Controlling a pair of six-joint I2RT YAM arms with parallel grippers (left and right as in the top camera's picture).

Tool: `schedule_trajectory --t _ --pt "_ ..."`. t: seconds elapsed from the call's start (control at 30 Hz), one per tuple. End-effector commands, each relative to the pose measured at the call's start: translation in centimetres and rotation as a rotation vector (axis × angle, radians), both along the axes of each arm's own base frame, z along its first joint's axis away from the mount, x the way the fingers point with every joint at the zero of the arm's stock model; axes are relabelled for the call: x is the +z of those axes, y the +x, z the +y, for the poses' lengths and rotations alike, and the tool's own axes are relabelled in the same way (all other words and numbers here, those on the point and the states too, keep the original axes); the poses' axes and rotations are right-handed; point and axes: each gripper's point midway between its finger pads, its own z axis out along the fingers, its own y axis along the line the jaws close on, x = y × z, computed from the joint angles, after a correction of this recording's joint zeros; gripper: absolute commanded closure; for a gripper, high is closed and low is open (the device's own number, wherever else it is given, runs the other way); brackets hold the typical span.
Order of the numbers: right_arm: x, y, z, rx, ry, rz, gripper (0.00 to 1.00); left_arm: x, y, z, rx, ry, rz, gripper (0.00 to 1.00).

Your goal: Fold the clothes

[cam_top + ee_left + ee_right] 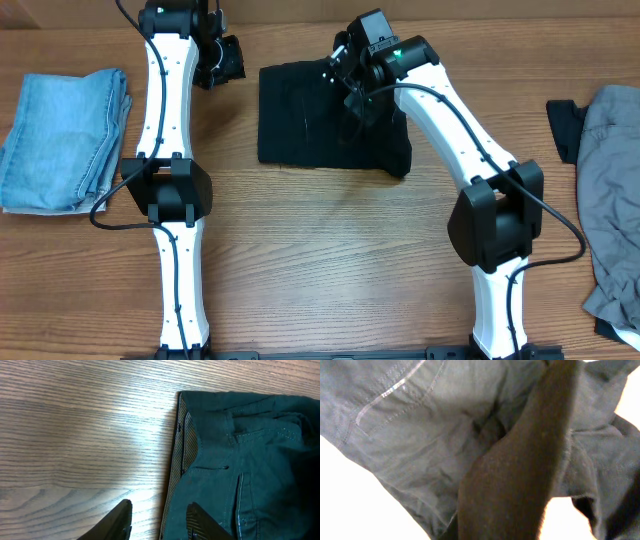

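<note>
A dark pair of shorts (300,115) lies folded at the back middle of the table. My left gripper (222,62) is open just off the shorts' left edge. In the left wrist view its fingers (159,517) straddle the waistband edge of the shorts (250,460), one finger over wood and one over cloth. My right gripper (352,95) is above the right half of the shorts, holding cloth up. In the right wrist view a raised fold of dark cloth (420,425) hides its fingers.
Folded blue jeans (60,140) lie at the left edge. A grey garment (615,200) is heaped at the right edge, with a dark piece (562,125) next to it. Bare wood (330,260) lies in front of the shorts.
</note>
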Motion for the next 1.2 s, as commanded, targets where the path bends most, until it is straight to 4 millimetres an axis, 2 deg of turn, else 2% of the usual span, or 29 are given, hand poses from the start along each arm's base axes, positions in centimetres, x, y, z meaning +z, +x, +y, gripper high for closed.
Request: schedule_trajectory --t 0.0,0.07,0.2,0.23,0.27,0.3,0.33,0.37,0.43,0.53,0.63,0.67,0.73,0.8,0.9,0.97,1.0,1.07,1.17 --pt "-2.2 0.0 1.0 0.010 0.038 0.058 0.85 0.2 0.0 -0.1 -0.018 -0.003 -0.007 0.58" --pt "-2.4 -0.4 1.6 0.024 0.073 0.079 0.85 0.2 0.0 -0.1 -0.018 -0.004 -0.007 0.57" --pt "-2.5 -0.8 1.5 0.024 0.069 0.099 0.83 0.2 -0.1 -0.2 -0.018 -0.007 -0.003 0.57" --pt "-2.6 -1.0 1.5 0.025 0.071 0.105 0.78 0.2 -0.2 -0.2 -0.018 -0.007 -0.001 0.56" --pt "-2.5 -1.2 1.9 0.031 0.089 0.117 0.66 0.2 -0.2 -0.2 -0.018 -0.007 0.001 0.55" --pt "-2.5 -1.4 2.2 0.038 0.109 0.128 0.62 0.2 -0.2 -0.2 -0.018 -0.007 0.001 0.54" --pt "-2.4 -1.9 3.0 0.055 0.157 0.153 0.50 0.2 -0.2 -0.2 -0.018 -0.007 0.000 0.54" --pt "-2.2 -2.2 3.7 0.068 0.195 0.169 0.44 0.2 -0.2 -0.2 -0.018 -0.007 0.000 0.54" --pt "-1.6 -3.2 5.5 0.105 0.303 0.215 0.23 0.2 -0.2 -0.2 -0.018 -0.007 0.000 0.54" --pt "-0.9 -3.3 5.7 0.111 0.322 0.213 0.12 0.2 -0.2 -0.2 -0.018 -0.007 0.000 0.51" --pt "1.4 -3.1 5.8 0.118 0.334 0.178 0.07 0.2 -0.2 -0.2 -0.019 -0.007 0.001 0.50" --pt "3.0 -2.7 5.6 0.118 0.334 0.142 0.06 0.2 -0.2 -0.2 -0.018 -0.007 0.001 0.50" --pt "5.8 -1.5 4.4 0.074 0.296 0.050 0.06 0.2 -0.3 -0.2 -0.018 -0.007 0.006 0.50" --pt "8.3 0.8 1.4 -0.108 0.226 -0.062 0.06 0.1 -0.4 -0.2 -0.018 -0.006 0.011 0.50" --pt "10.0 3.1 -3.0 -0.393 0.204 -0.146 0.08 0.1 -0.5 -0.2 -0.018 -0.006 0.014 0.50" --pt "9.8 3.6 -4.8 -0.519 0.237 -0.130 0.10 0.1 -0.5 -0.2 -0.018 -0.006 0.015 0.49" --pt "9.2 4.0 -6.6 -0.637 0.264 -0.109 0.13 0.1 -0.5 -0.2 -0.018 -0.006 0.015 0.49" --pt "8.1 4.2 -8.2 -0.746 0.296 -0.066 0.16 0.1 -0.6 -0.2 -0.018 -0.006 0.017 0.49" --pt "6.1 3.8 -7.9 -0.756 0.358 0.035 0.17 0.0 -0.7 -0.2 -0.018 -0.005 0.023 0.49"
